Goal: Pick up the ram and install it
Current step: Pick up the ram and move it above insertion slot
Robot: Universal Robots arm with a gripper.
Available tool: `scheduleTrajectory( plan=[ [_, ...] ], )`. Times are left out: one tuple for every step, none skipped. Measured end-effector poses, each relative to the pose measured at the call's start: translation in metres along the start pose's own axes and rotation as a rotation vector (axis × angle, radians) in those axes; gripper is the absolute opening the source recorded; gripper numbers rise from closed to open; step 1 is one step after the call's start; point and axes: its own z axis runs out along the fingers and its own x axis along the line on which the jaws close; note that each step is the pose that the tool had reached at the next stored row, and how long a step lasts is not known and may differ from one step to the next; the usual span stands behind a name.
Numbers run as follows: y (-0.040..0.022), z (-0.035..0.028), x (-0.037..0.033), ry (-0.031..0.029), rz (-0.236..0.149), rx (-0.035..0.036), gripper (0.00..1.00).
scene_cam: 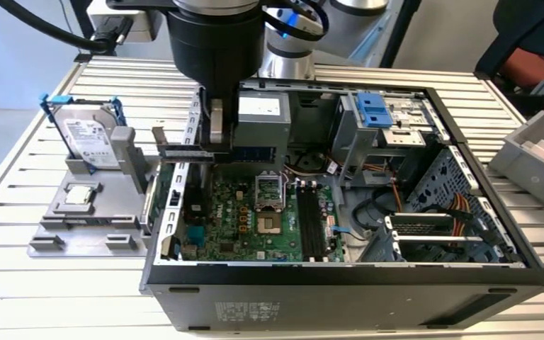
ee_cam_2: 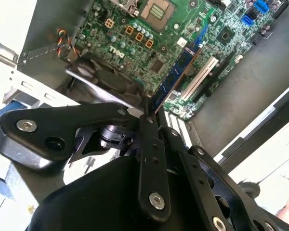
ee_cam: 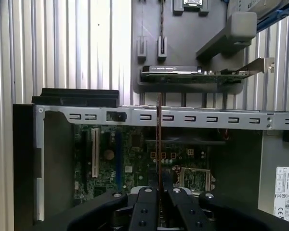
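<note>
**Holding the ram [ee_cam_2: 176, 77] above the open computer case [scene_cam: 348, 280]**

In the exterior view, hanging the gripper [scene_cam: 223, 145] over the motherboard [scene_cam: 244, 227]. In the second wrist view, clenching fingers [ee_cam_2: 149, 154] on the ram's end. In the first wrist view, gripping it edge-on.

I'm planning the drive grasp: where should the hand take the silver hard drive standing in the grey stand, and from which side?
Probably its top edge, from above, pinching the two flat faces. The hard drive stands upright in the grey stand, which covers its foot; blue clips line its narrow sides.
</note>
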Motion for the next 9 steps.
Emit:
scheduleTrajectory(
  plan=[
    [-0.0015,-0.0001,-0.0001,0.0001,0.0,0.0,0.0],
    [-0.0029,0.0,-0.0003,0.0,0.0,0.0001,0.0],
    [-0.0044,0.0,-0.0004,0.0,0.0,0.0,0.0],
    [-0.0058,-0.0001,-0.0006,0.0001,0.0,0.0,0.0],
    [-0.0074,-0.0001,-0.0008,0.0001,0.0,0.0,0.0],
    [-0.0088,-0.0001,-0.0009,0.0001,0.0,0.0,0.0],
    [-0.0103,-0.0001,-0.001,0.0001,0.0,-0.0001,0.0],
    [-0.0118,-0.0001,-0.0012,0.0,0.0,0.0,0.0],
    [-0.0132,-0.0001,-0.0013,0.0,0.0,0.0,0.0]
  ],
)
